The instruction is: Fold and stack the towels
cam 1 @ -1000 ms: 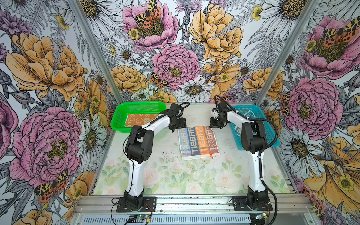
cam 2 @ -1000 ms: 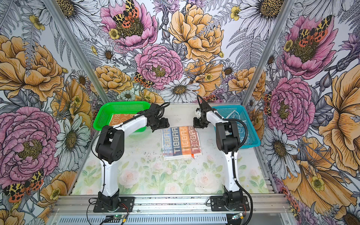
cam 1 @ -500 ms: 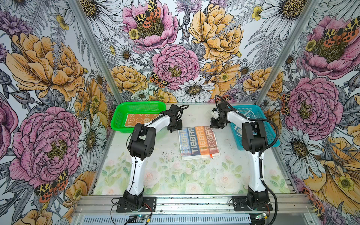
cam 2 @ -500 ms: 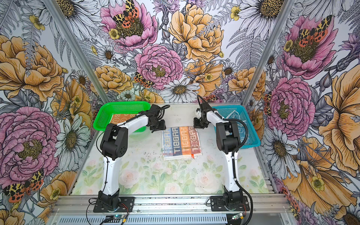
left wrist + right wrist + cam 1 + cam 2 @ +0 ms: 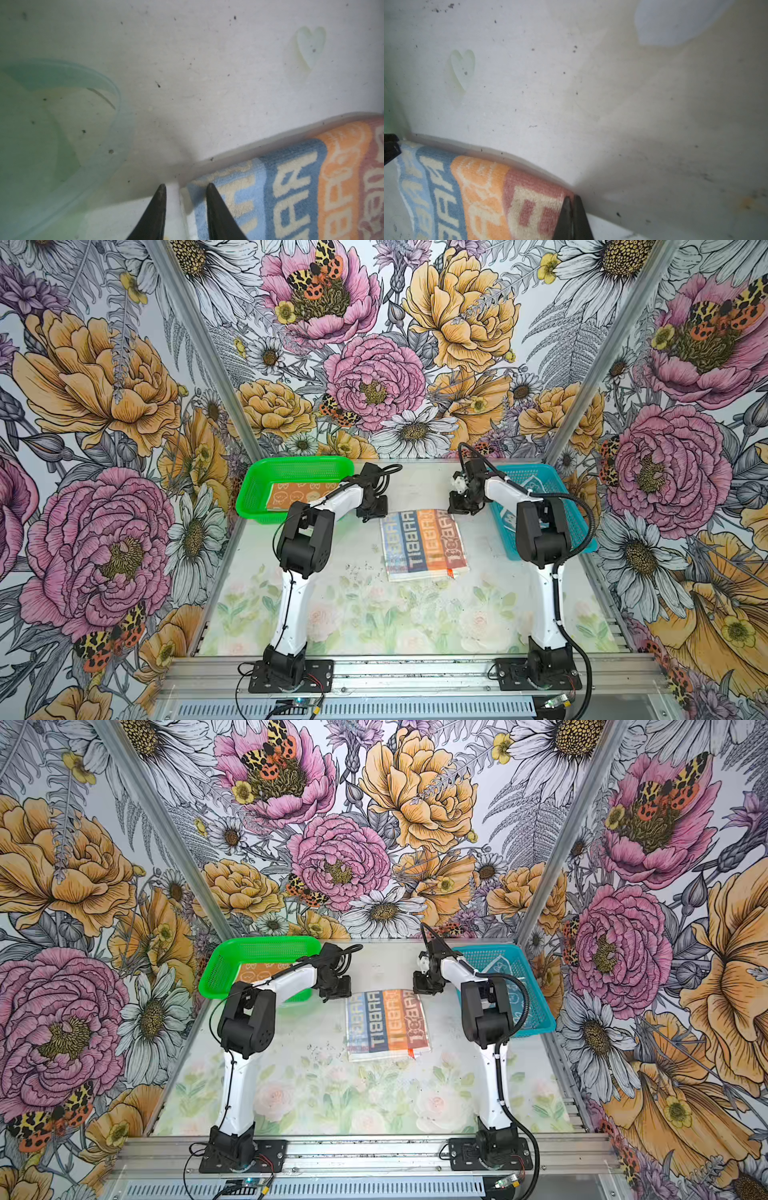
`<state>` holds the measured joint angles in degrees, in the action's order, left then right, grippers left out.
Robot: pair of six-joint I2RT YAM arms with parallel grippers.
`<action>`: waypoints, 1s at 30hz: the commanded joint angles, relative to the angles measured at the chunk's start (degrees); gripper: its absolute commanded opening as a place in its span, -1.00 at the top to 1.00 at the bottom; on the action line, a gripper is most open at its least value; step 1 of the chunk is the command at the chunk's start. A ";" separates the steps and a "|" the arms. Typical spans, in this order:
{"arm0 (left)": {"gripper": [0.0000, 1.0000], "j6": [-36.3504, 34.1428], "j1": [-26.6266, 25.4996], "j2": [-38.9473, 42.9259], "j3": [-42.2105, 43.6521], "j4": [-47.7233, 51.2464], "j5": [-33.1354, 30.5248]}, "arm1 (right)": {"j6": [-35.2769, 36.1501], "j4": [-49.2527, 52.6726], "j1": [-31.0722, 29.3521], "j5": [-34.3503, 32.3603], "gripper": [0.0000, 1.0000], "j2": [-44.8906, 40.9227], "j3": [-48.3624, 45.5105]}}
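The right tool (image 5: 572, 197) is shut on a corner of the striped towel (image 5: 422, 543); the left tool (image 5: 186, 186), jaws narrowly apart, straddles the next corner. Folding seems unstarted, nothing stacked.

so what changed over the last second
The left gripper dipped slightly toward the striped towel's far left corner, its elbow swinging inward; its jaws now straddle that corner. Nothing was let go. The right gripper stays shut on the far right corner; towel, green basket and blue basket have not moved.
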<state>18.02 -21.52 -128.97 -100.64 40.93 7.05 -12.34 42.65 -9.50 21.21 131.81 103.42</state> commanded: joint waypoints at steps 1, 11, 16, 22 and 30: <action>0.50 -0.73 0.11 -1.46 -1.07 0.37 0.50 | 0.39 0.60 0.30 -0.29 1.00 -2.66 -0.72; 0.93 -2.58 -0.10 -0.76 1.39 0.43 1.19 | -0.29 0.60 0.50 0.34 1.00 -3.04 -0.67; 1.00 -3.85 0.14 -0.84 0.29 1.20 1.57 | -1.19 0.59 0.53 1.26 1.00 -3.14 -0.51; 1.00 -4.30 0.18 -0.92 -0.21 1.32 1.47 | -1.30 0.59 0.53 1.91 1.00 -2.78 -0.14; 1.00 -3.89 0.34 0.11 -2.58 1.35 2.43 | -1.24 0.59 0.62 1.93 1.00 -3.41 -0.50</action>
<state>14.76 -21.50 -129.25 -101.01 41.82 7.79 -13.02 43.05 -9.28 22.33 131.35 103.28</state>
